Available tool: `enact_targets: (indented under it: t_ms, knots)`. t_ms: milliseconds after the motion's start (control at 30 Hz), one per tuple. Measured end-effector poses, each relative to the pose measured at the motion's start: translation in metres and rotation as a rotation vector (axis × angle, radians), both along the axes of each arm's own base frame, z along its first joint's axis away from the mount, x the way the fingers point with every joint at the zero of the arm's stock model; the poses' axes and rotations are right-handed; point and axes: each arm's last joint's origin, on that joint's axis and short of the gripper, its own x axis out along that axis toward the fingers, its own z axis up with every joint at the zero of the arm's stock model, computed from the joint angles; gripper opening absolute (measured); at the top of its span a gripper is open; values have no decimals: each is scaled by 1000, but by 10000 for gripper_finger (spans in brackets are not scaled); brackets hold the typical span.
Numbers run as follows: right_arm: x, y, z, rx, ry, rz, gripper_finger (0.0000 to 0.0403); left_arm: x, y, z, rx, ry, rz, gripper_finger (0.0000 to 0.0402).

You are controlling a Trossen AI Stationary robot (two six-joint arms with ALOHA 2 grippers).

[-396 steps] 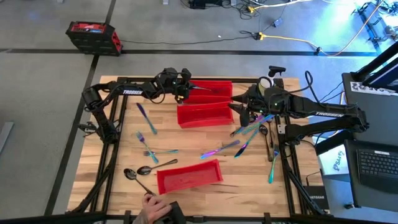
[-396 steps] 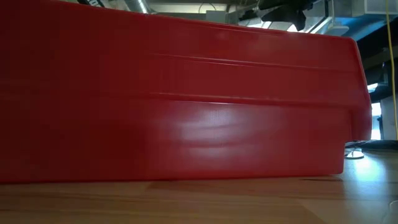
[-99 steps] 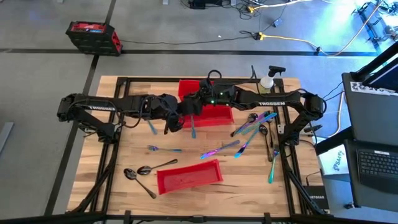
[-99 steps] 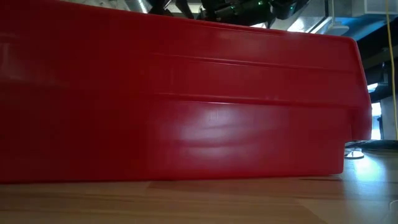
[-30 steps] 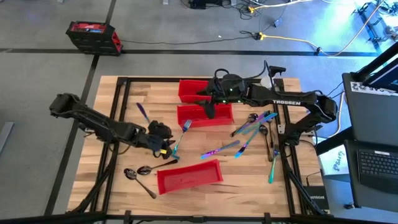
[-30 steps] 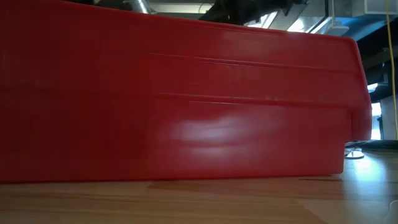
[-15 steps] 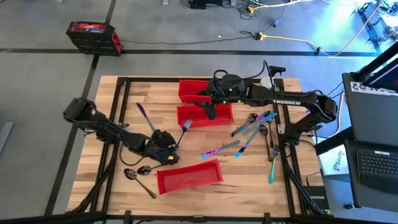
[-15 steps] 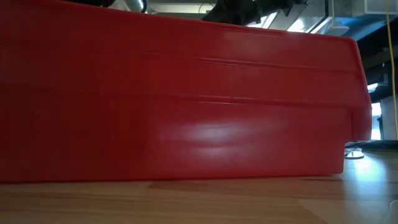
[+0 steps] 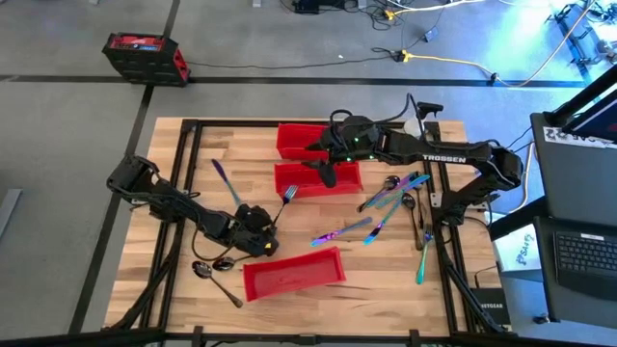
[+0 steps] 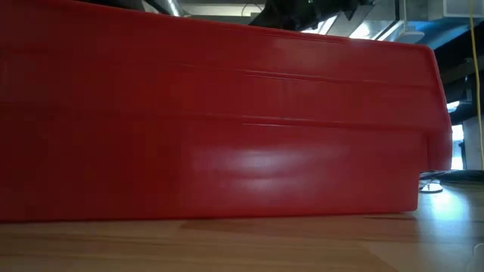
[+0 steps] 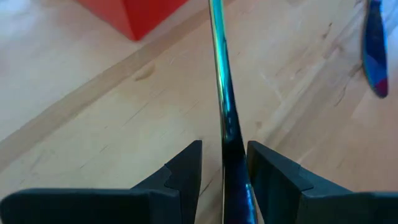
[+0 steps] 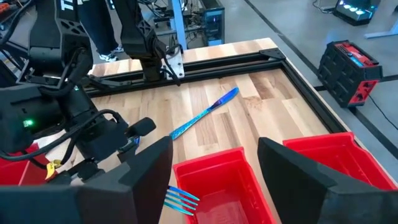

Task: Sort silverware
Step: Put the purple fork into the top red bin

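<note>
On the wooden worktop (image 9: 386, 260), the left hand (image 9: 258, 238) is closing on a slim iridescent fork (image 9: 281, 203) at its handle just beside the near red bin (image 9: 293, 274), likely light, stiff and slippery, while the right hand (image 9: 326, 173) is hovering open over the middle red bin (image 9: 349, 177).

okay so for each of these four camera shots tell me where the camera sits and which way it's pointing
High view: above the table, looking straight down; both arms show, left gripper closing on a fork, right gripper over the middle red bin.
Low view: at table-top height, facing the near red bin's wall; arm parts barely show above it.
Left wrist view: on the left arm, looking at the fork handle between its fingers.
Right wrist view: on the right arm, open fingers over the bins.
Shared: high and left wrist views both show the fork.
</note>
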Motion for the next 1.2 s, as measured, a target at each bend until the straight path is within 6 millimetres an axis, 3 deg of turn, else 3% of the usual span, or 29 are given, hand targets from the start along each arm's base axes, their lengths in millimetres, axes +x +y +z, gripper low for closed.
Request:
enact_targets:
  t_ms: [400,867,1200]
  knots:
    - [-1,0,-3,12,36,-1,221,0,-1,1,18,0,-9,8]
    - [-2,0,-6,16,64,-9,221,3,-2,3,22,-16,-27,2]
    - [-3,0,-5,30,61,-17,221,23,-13,27,93,-1,-218,0]
